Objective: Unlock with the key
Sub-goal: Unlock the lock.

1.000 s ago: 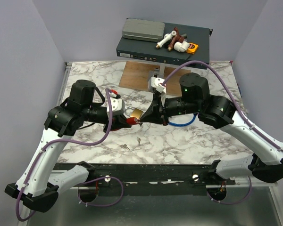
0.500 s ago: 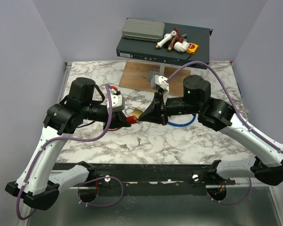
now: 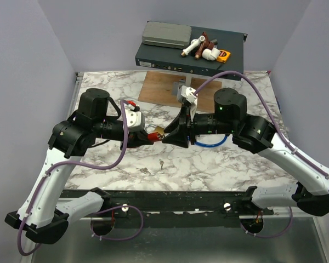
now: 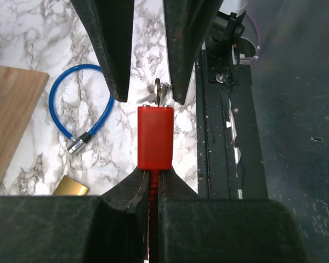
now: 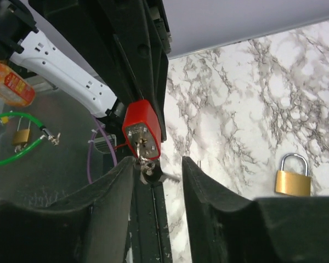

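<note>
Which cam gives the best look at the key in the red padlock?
Right wrist: the key shows its head, seated in the keyway face of the red padlock, inside the open right gripper. Left wrist shows only its thin edge beyond the lock body. Top external: too small, hidden where the arms meet.

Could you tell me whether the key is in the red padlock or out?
In: the key protrudes from the red padlock's end face, inside the open right tool.

Bright even light, soft shadows, sharp.
</note>
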You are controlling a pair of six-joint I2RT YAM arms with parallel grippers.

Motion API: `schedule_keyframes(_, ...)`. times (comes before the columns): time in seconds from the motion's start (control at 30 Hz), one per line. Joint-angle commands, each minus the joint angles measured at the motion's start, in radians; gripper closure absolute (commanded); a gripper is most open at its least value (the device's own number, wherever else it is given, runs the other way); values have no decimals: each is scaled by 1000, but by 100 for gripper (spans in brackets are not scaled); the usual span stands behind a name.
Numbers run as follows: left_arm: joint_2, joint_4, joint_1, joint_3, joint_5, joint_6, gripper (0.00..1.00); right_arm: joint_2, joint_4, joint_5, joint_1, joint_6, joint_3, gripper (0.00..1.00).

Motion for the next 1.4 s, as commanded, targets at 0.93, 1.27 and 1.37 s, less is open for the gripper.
schedule_keyframes(0.93, -17, 39, -10, 34, 22, 35, 100, -6, -17, -52, 7, 12, 49, 79)
schedule_keyframes(1.27, -20, 42, -10, 34, 24, 30, 100, -9, 52, -84, 8, 30, -2, 99)
schedule_keyframes(1.37, -20, 44, -10, 35, 25, 29, 100, -9, 65, -94, 8, 38, -16, 99)
